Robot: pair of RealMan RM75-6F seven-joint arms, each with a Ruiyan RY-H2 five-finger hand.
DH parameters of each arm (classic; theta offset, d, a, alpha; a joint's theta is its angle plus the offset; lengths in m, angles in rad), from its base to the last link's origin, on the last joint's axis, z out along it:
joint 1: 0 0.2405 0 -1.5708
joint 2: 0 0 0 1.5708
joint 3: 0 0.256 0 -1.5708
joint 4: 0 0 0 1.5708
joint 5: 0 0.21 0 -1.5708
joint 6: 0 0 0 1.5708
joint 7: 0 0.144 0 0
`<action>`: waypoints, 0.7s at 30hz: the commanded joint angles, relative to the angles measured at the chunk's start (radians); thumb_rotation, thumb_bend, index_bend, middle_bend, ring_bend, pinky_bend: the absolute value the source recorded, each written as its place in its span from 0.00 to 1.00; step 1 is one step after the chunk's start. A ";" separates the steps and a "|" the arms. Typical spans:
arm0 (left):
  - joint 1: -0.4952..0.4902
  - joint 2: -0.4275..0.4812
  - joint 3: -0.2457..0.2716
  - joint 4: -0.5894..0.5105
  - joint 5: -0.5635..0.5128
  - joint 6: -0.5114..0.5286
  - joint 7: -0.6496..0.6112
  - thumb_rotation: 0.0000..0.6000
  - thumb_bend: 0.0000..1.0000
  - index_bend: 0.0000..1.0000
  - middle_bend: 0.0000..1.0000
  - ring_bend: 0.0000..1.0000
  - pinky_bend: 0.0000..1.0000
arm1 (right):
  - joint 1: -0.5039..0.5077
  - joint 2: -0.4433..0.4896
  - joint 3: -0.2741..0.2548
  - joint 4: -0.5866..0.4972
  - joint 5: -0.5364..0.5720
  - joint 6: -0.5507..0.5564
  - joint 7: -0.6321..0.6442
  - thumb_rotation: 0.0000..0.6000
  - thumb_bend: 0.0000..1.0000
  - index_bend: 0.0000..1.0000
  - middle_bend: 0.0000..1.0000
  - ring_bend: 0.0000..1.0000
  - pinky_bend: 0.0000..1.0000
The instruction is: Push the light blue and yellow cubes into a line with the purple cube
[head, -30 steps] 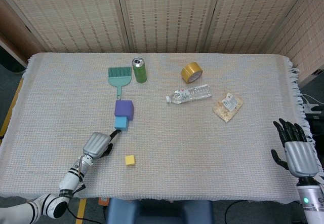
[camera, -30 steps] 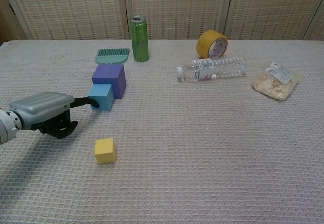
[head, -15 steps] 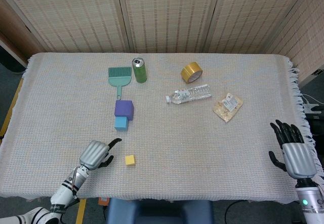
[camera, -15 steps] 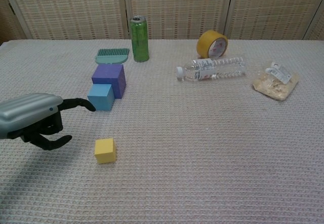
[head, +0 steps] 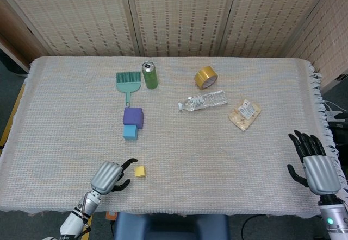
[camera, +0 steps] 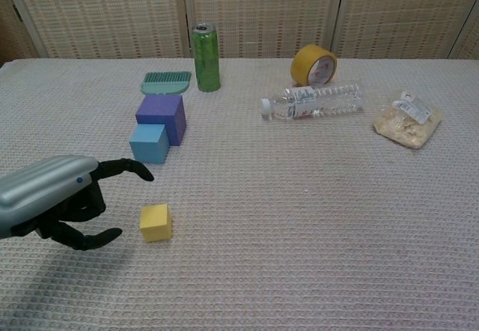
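Purple cube point(head: 133, 117): sitting mid-left on the woven surface point(head: 217, 158), just below the green brush point(head: 128, 82).
Light blue cube point(head: 130, 132): touching the purple cube's near face, the two forming a short line toward me.
Yellow cube point(head: 140, 171): lying apart from that pair, nearer the front edge and slightly right of their line.
Left hand point(head: 110, 176): I am hovering it just left of the yellow cube, fingers point(camera: 129, 168) partly curled and holding nothing, one reaching toward the cube.
Right hand point(head: 314, 163): I am holding it raised at the right edge, fingers spread, empty.
Beyond: green can point(head: 150, 75), tape roll point(head: 206, 77), water bottle point(head: 203, 100), snack bag point(head: 244, 113).
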 commanded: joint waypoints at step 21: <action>0.025 -0.140 -0.042 0.068 -0.052 -0.011 0.069 1.00 0.33 0.25 1.00 1.00 1.00 | 0.002 0.003 0.001 -0.002 0.002 -0.008 -0.003 1.00 0.14 0.00 0.00 0.00 0.00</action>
